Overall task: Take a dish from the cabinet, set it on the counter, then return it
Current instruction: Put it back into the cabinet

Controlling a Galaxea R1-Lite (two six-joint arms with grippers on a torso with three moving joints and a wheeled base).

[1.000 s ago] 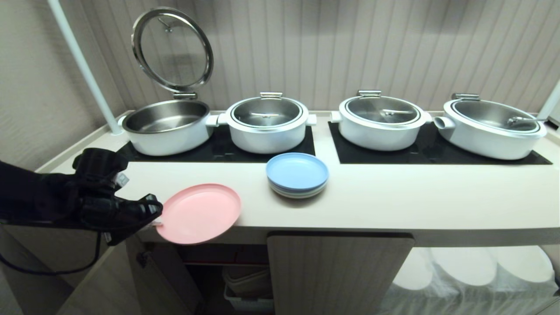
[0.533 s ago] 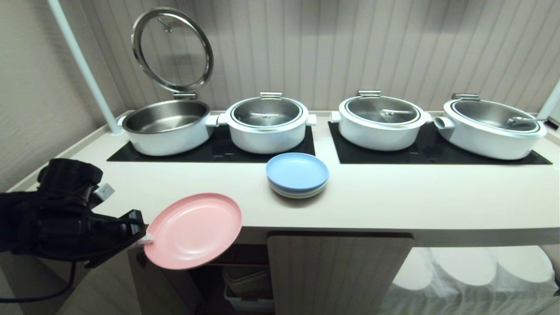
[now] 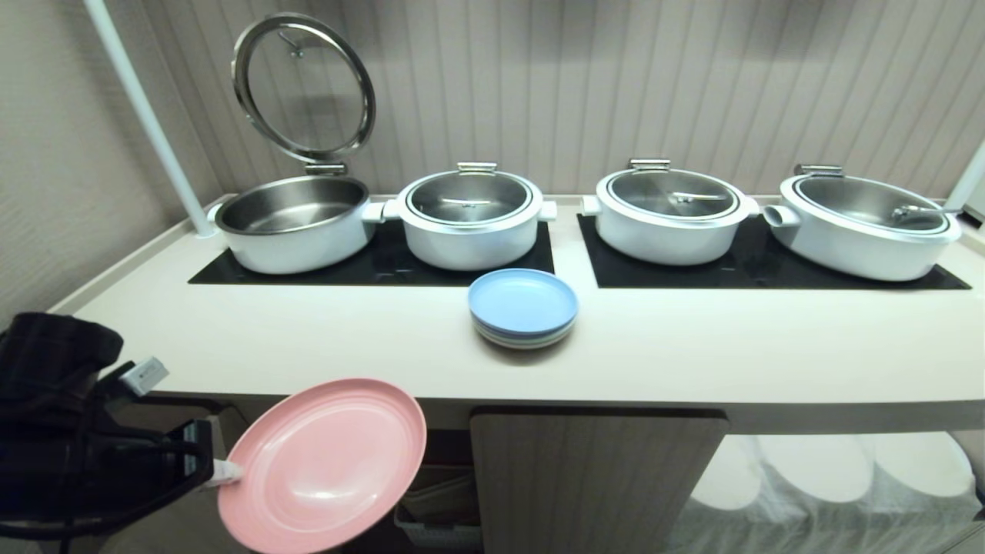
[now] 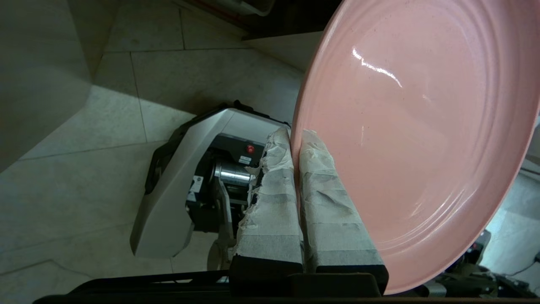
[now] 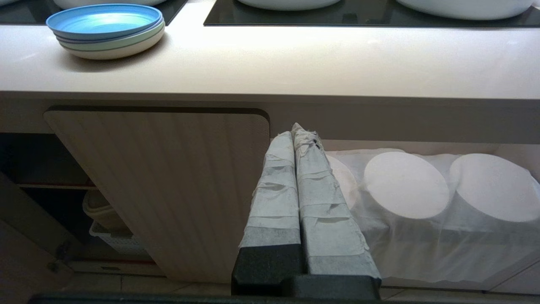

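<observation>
The dish (image 3: pixel 323 465), a pink plate, hangs tilted in the air in front of the counter (image 3: pixel 692 354) edge, in front of the open left side of the cabinet (image 3: pixel 596 477). My left gripper (image 3: pixel 223 471) is shut on the dish's left rim. In the left wrist view the taped fingers (image 4: pixel 270 190) pinch the rim of the dish (image 4: pixel 422 147) between them at the left gripper (image 4: pixel 297 135). My right gripper (image 5: pixel 297 128) is shut and empty, parked low before the closed cabinet door (image 5: pixel 168 185), below the counter (image 5: pixel 295 63).
A blue-topped plate stack (image 3: pixel 523 308) sits mid-counter. Several white pots stand on the black cooktops, the left one (image 3: pixel 292 219) with its lid raised. White-draped plates (image 3: pixel 831 469) fill the right recess. Baskets (image 3: pixel 435 508) sit inside the cabinet. My base (image 4: pixel 177 190) is below.
My left gripper has carried the pink dish off the counter's front edge, toward me. The dish now hangs above counter level and tilts more steeply.
</observation>
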